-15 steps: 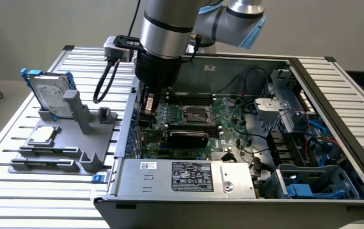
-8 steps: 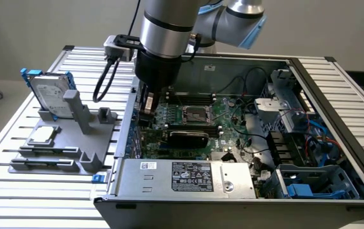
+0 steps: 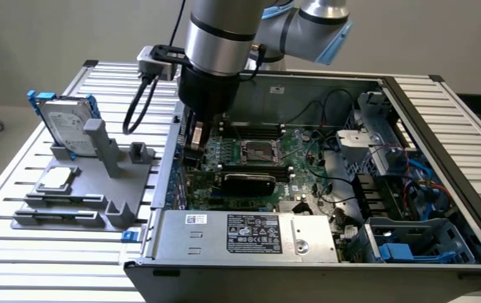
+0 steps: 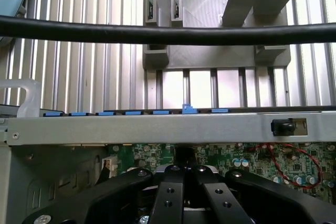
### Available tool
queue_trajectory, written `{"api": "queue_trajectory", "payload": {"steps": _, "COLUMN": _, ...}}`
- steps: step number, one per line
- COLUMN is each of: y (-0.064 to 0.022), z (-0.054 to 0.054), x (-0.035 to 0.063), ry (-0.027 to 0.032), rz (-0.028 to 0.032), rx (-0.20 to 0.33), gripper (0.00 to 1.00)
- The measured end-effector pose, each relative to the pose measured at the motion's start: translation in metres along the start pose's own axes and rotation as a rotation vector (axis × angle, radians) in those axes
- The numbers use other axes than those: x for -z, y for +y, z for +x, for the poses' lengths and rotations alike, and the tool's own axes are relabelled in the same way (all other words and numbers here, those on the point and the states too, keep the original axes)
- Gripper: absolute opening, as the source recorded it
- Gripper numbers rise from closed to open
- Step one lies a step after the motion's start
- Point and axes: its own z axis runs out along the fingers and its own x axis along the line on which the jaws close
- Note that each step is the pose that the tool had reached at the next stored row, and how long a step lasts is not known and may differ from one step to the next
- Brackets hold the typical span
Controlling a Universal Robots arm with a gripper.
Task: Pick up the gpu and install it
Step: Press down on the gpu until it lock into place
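- The gripper [image 3: 195, 151] hung inside the open computer case [image 3: 442, 126], held well above the motherboard [image 3: 303, 158] near the case's slot-side wall, on the socket's side toward the exterior view's left.
- In the wrist view the gripper [image 4: 185, 170] had its fingers [image 4: 168, 192] drawn close together with only a narrow gap. Whether anything was pinched in that gap could not be made out.
- The gpu [image 3: 249, 183] showed as a black rounded cooler lying across the board just beside the CPU socket, on the side toward the power supply [image 3: 249, 233]. Its end toward the exterior view's left lay near the gripper.
- Judged step: installation rather than pickup, since the card sat within the case at board level and not on the grey fixture [image 3: 81, 189] outside it. Whether the card was fully seated could not be told.
- Judged requirement: a straight, even press along the card's edge, keeping it square to its slot and clear of the loose cables [image 3: 333, 183] on the far side of the socket.
- The hard drive [image 3: 64, 120] stood upright in the fixture, well apart from the CPU socket.
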Motion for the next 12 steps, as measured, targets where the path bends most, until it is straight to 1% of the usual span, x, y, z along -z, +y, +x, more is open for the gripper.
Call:
{"api": "queue_trajectory", "payload": {"steps": 4, "y": 0.0005, "z": -0.0006, "x": 0.0017, "ry": 0.0001, "rz": 0.0000, "rx": 0.000, "gripper": 0.11}}
{"api": "queue_trajectory", "payload": {"steps": 12, "y": 0.0006, "z": -0.0024, "x": 0.0020, "ry": -0.0002, "rz": -0.0001, "rx": -0.001, "gripper": 0.11}}
